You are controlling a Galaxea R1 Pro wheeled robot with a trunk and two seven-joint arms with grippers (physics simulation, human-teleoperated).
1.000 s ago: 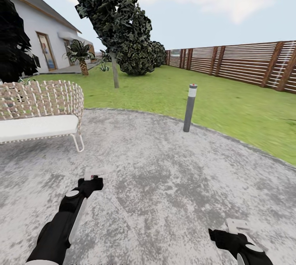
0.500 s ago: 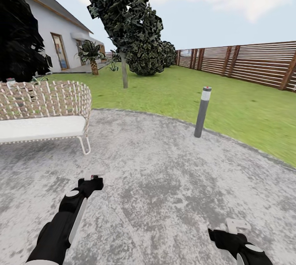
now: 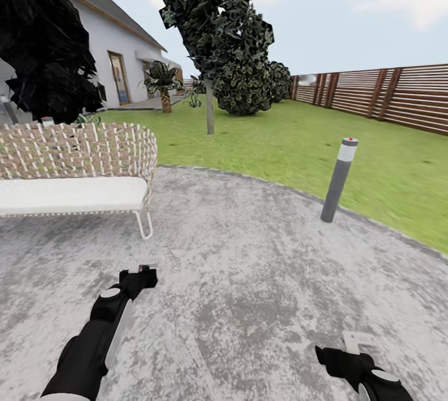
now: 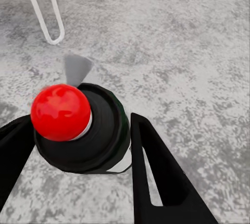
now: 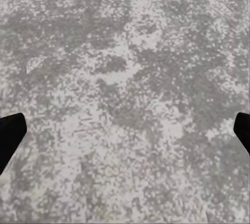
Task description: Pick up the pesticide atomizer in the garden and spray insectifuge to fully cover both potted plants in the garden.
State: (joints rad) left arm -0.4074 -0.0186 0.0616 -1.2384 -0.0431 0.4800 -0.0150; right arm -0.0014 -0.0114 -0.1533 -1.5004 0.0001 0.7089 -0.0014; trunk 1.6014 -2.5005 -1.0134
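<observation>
Clamped between the left gripper's matte black fingers: the pesticide atomizer, round dark body, glossy red spot, long axis running out along the fingers. Right gripper spread wide, black tips at the edges. Beneath: mottled grey patio; beyond, woven-wicker bench, grey bollard, lawn, slatted fence.

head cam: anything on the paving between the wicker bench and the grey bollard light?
Nothing: in the head view only bare mottled grey paving lies between the woven wicker bench and the grey bollard light.
</observation>
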